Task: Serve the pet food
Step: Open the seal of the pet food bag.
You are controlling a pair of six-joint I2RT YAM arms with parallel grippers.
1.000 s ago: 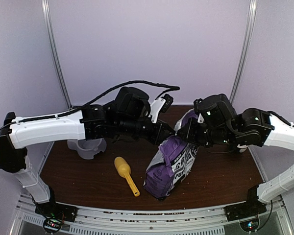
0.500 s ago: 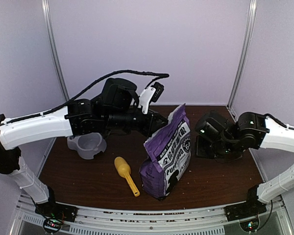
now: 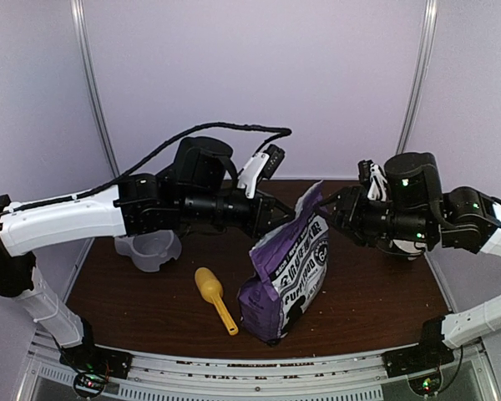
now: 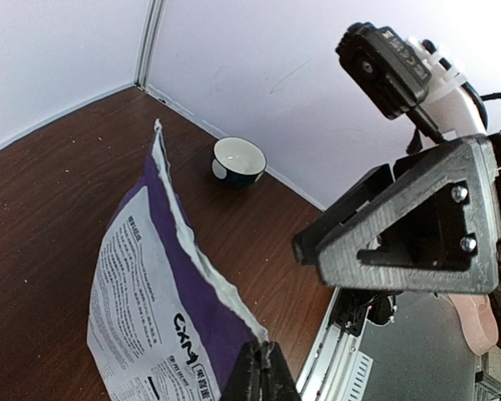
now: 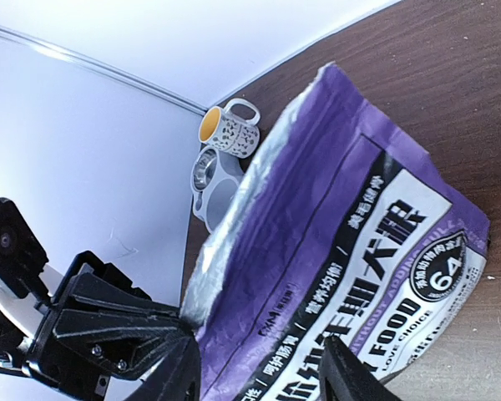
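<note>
The bag of pet food (image 3: 288, 276) is standing on its base on the brown table (image 3: 150, 309), near the front and about midway between the two arms. Its long axis is running bottom to top but is leaning: the base is sitting toward the near edge and the opened top is tipping up and away toward the far right, so the mouth is pointing upward and toward the back wall. The printed purple-and-white face is turning toward the front. The kibble itself is not showing. The left gripper (image 3: 285, 220) is reaching in from the left with its fingers pressed together, pinching the ragged top edge of the bag (image 4: 150, 292), as the left wrist view is showing at the fingertips (image 4: 260, 368). The right gripper (image 3: 330, 205) is hovering just beside the high corner of the top edge; in its wrist view its fingers (image 5: 179, 376) are standing spread, with the bag's (image 5: 334, 242) upper panel and silver lining lying between them, and I cannot tell whether they are touching the foil. A yellow scoop (image 3: 215, 296) is lying on the table just left of the bag, and a grey double bowl (image 3: 150, 249) is sitting farther left, under the left arm, with a spotted mug (image 5: 230, 129) beside it.
</note>
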